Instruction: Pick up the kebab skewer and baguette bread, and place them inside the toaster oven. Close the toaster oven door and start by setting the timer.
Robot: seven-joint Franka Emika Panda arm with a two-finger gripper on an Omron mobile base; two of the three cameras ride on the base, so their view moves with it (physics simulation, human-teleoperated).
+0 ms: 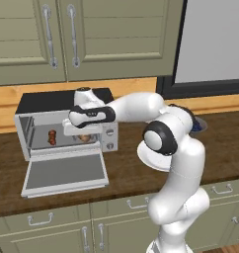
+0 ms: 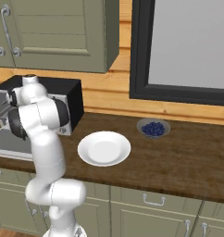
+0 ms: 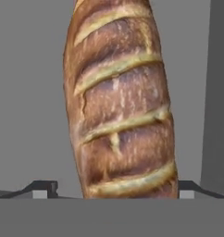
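The toaster oven stands on the counter with its door dropped flat in front. Inside, the kebab skewer lies at the left of the rack. The baguette bread lies at the right of the cavity, just under my hand. My gripper reaches into the oven's mouth. In the hand view the ridged brown baguette bread runs up between my fingertips. The gripper is open, with a gap between the left tip and the crust.
A white plate sits on the dark wooden counter to the right of the oven. A small bowl of blueberries stands further right. Wall cabinets hang above, and the oven's knobs sit beside my hand.
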